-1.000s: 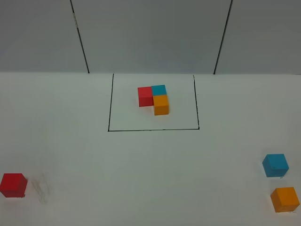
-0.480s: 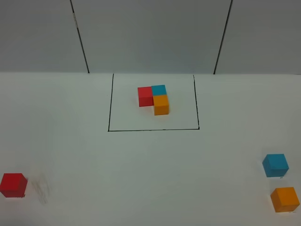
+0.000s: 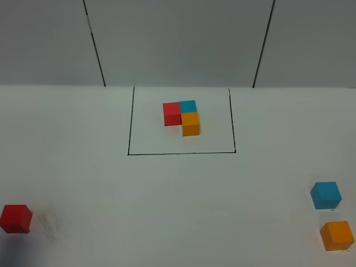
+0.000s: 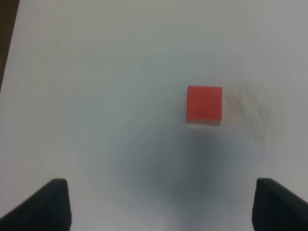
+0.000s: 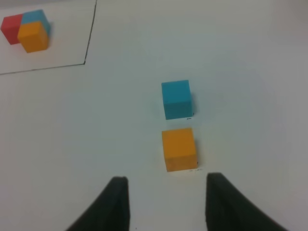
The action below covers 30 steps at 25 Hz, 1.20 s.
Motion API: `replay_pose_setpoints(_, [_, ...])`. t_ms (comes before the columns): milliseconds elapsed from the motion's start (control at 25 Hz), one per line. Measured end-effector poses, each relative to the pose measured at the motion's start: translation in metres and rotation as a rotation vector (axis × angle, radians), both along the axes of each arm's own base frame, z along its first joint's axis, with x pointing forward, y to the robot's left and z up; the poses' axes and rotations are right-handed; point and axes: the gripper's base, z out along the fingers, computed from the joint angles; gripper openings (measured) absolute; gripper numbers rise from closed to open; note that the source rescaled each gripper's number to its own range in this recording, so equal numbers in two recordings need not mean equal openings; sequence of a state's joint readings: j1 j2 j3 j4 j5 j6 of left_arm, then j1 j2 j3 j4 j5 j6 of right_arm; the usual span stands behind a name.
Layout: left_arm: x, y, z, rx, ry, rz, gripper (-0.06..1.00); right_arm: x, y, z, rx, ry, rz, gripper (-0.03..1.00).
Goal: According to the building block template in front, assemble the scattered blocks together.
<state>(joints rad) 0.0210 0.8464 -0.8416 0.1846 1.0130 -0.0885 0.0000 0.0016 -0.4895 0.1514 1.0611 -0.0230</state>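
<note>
The template, an L of red, cyan-blue and orange cubes (image 3: 181, 117), sits inside a thin black outline (image 3: 181, 153) at the back middle; it also shows in the right wrist view (image 5: 28, 30). The loose red cube (image 3: 15, 218) lies at the front left. My left gripper (image 4: 161, 192) is open above the table, with the red cube (image 4: 204, 105) ahead of it and apart. The loose blue cube (image 3: 325, 195) and orange cube (image 3: 337, 235) lie at the front right. My right gripper (image 5: 166, 185) is open just short of the orange cube (image 5: 179, 149), with the blue cube (image 5: 176, 99) beyond. Neither gripper shows in the exterior view.
The white table (image 3: 178, 194) ends at a grey back wall (image 3: 178, 39). A faint grey smudge (image 3: 50, 222) marks the table beside the red cube. The table's left edge (image 4: 7, 53) shows in the left wrist view.
No block has moved. A soft shadow has darkened at the front left below the red cube.
</note>
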Motion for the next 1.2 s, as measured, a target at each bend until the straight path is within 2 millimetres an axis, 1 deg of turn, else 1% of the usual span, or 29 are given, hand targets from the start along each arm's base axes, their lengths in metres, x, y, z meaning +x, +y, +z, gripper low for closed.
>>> replay_pose_setpoints(200, [0.024,0.0,-0.018,-0.01,0.105,0.004,1.0,0.0,0.0,0.0,0.0,0.0,0.0,0.0])
replay_pose_setpoints(520, [0.05,0.0,-0.034,-0.021,0.138,0.003,1.0,0.0,0.0,0.0,0.0,0.0,0.0,0.0])
replay_pose_setpoints(640, [0.062,0.0,-0.047,-0.023,0.194,0.003,1.0,0.0,0.0,0.0,0.0,0.0,0.0,0.0])
replay_pose_setpoints(920, [0.092,0.0,-0.078,-0.047,0.251,0.021,1.0,0.0,0.0,0.0,0.0,0.0,0.0,0.0])
replay_pose_setpoints(1200, [0.115,-0.001,-0.11,-0.056,0.309,0.016,1.0,0.0,0.0,0.0,0.0,0.0,0.0,0.0])
